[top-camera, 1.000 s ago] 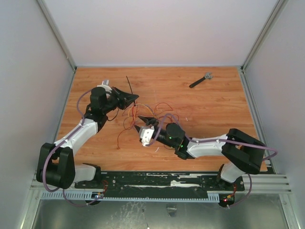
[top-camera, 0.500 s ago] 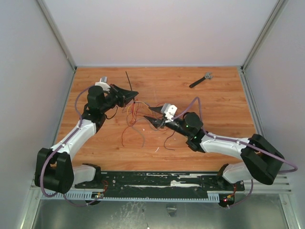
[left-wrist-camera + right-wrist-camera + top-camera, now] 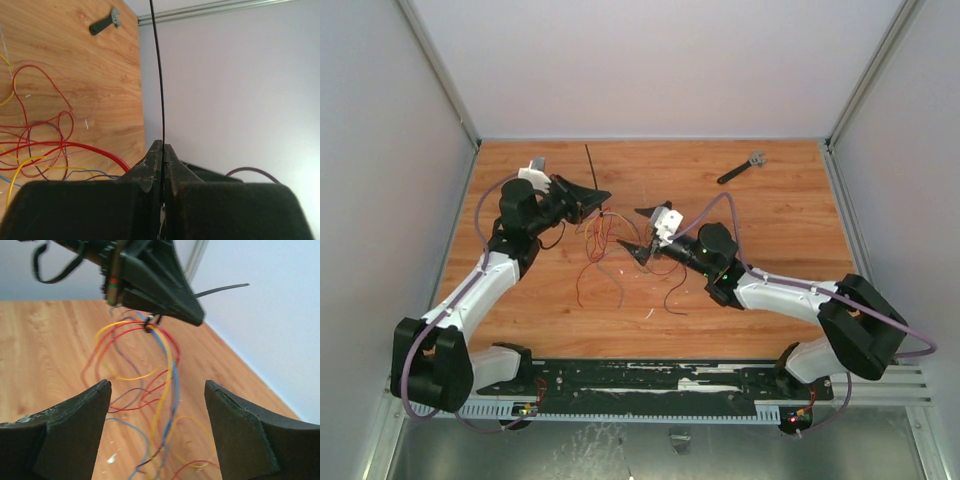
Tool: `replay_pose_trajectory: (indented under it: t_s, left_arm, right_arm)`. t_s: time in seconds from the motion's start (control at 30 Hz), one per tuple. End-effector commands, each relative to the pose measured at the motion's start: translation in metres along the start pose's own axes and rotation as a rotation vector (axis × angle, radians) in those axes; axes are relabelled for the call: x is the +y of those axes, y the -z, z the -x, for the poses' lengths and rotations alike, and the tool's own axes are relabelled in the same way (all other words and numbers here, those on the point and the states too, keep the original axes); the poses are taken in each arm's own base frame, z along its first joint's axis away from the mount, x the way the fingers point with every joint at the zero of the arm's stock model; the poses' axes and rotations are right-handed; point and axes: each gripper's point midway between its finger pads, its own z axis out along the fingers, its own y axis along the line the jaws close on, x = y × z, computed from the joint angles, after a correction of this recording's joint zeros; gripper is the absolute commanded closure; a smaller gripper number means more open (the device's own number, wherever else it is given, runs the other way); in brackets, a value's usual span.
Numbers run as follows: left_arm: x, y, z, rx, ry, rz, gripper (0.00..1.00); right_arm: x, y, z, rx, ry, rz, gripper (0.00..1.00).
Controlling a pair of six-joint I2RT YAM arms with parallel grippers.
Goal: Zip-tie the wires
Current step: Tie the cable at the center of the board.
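Note:
My left gripper (image 3: 599, 197) is shut on the zip tie (image 3: 589, 165), a thin black strip that sticks up and back from its jaws. The left wrist view shows the jaws (image 3: 163, 145) pressed together on the strip (image 3: 163, 129). The wires (image 3: 601, 240), red, yellow, blue and dark strands, hang bunched from just under the left gripper's tip and trail onto the table. My right gripper (image 3: 639, 232) is open and empty, facing the left gripper from the right. In the right wrist view the wires (image 3: 168, 356) hang between its spread fingers (image 3: 156, 388), with the zip tie's end (image 3: 225, 288) beyond.
A short black tool with a grey head (image 3: 740, 168) lies at the back right of the wooden table (image 3: 780, 230). White walls close the left, back and right sides. Small white flecks lie on the wood near the wires.
My right gripper has risen from the table front of the wires and swung back and right; it now faces the left gripper. The left gripper moved slightly back, still holding the zip tie.

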Motion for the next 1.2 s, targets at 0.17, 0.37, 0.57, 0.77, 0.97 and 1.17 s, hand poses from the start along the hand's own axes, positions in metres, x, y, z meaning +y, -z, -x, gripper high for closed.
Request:
replay_pose_trajectory:
  t_s: [0.17, 0.37, 0.57, 0.77, 0.97, 1.17]
  left_arm:
    - [-0.026, 0.015, -0.014, 0.048, -0.076, -0.08, 1.0]
    - [-0.03, 0.017, -0.016, 0.057, -0.081, -0.089, 1.0]
    - [-0.026, 0.015, -0.02, 0.068, -0.072, -0.085, 1.0]
    - [-0.025, 0.012, -0.025, 0.082, -0.065, -0.09, 1.0]
    - [-0.024, 0.009, -0.025, 0.083, -0.069, -0.092, 1.0]
    - [-0.026, 0.003, -0.023, 0.081, -0.072, -0.105, 0.95]
  right_arm:
    - [-0.031, -0.028, -0.004, 0.011, 0.145, 0.003, 0.2]
    - [-0.028, -0.045, -0.006, -0.034, 0.133, 0.047, 0.21]
    - [-0.029, -0.057, 0.003, -0.083, 0.133, 0.063, 0.3]
    - [-0.029, -0.064, 0.006, -0.101, 0.137, 0.071, 0.46]
    - [-0.026, -0.064, 0.001, -0.06, 0.15, 0.104, 0.79]
    - [-0.024, -0.056, -0.001, -0.036, 0.147, 0.105, 0.98]
